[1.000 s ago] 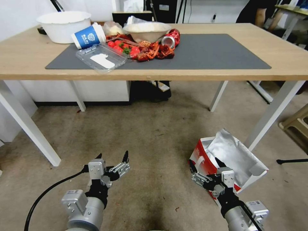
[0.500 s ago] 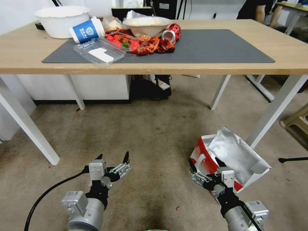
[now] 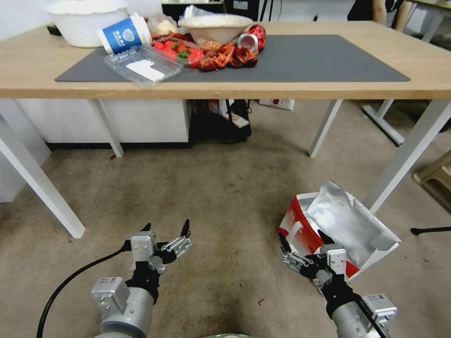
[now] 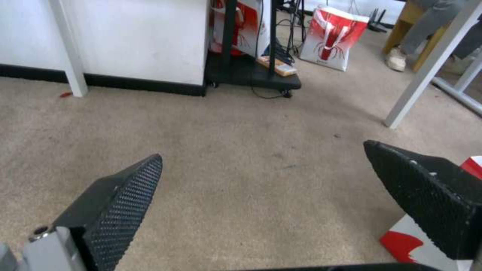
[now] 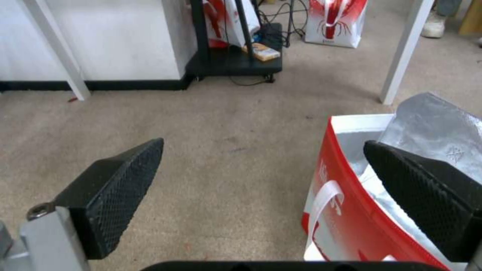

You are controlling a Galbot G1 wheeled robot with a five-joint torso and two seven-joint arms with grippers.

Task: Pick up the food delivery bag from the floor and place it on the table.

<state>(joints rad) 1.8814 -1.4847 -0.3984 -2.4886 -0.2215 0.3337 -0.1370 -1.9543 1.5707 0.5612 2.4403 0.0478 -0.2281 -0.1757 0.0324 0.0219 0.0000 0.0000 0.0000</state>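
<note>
Food delivery bag (image 3: 329, 225): stands on the carpet (image 3: 225, 197) at the robot's right, beside the table's front right leg, mouth open upward, silver foil lining pushed up and creased, red-and-white wall with a white strap handle facing the robot.
Right gripper (image 3: 303, 240): low over the floor at the bag's near corner, jaws spread wide and holding nothing.
Bag against the right jaws: in the right wrist view (image 5: 263, 150) 1 finger hangs over bare carpet and the other over the foil-lined mouth, so the bag's red rim (image 5: 351, 177) lies between the 2 fingers; whether either finger touches the bag cannot be told.
Left gripper (image 3: 165, 228): low over bare carpet, well apart from the bag, jaws apart and empty.
Left wrist view: the 2 fingers (image 4: 263, 155) frame open carpet, with a red-and-white bit of the bag (image 4: 401, 242) showing past 1 of them.
Table (image 3: 28, 65): light wood on white legs beyond the grippers, with a dark grey mat (image 3: 305, 58) whose right half is bare and a pile at its left: white basin (image 3: 84, 21), tipped blue cup (image 3: 120, 37), clear plastic lid (image 3: 143, 65), red food (image 3: 211, 54).
Since 1 second ago: the whole head view has slid, the table sitting higher and more floor showing under it, so the camera has moved; both grippers keep the same spread and nearly the same places, and the bag stands where it stood.
</note>
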